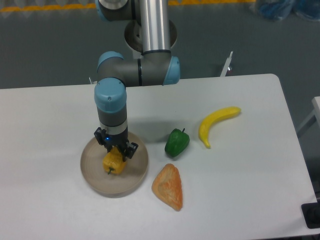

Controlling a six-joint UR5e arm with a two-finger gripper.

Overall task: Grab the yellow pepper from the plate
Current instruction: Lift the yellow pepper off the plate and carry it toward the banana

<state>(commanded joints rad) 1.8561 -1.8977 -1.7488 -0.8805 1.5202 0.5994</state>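
Note:
The yellow pepper [113, 163] lies on the round beige plate [91, 175] at the table's front left, its short dark stem pointing toward the front. My gripper [117, 151] reaches straight down over the pepper's upper end. Its two black fingers press against the pepper on either side, shut on it. The pepper still rests on the plate, and its top is hidden under the gripper.
A green pepper [176, 142] sits just right of the plate. In front of it lies an orange wedge-shaped pastry [169, 186]. A yellow banana [216, 124] lies further right. The arm's base stands at the table's back edge.

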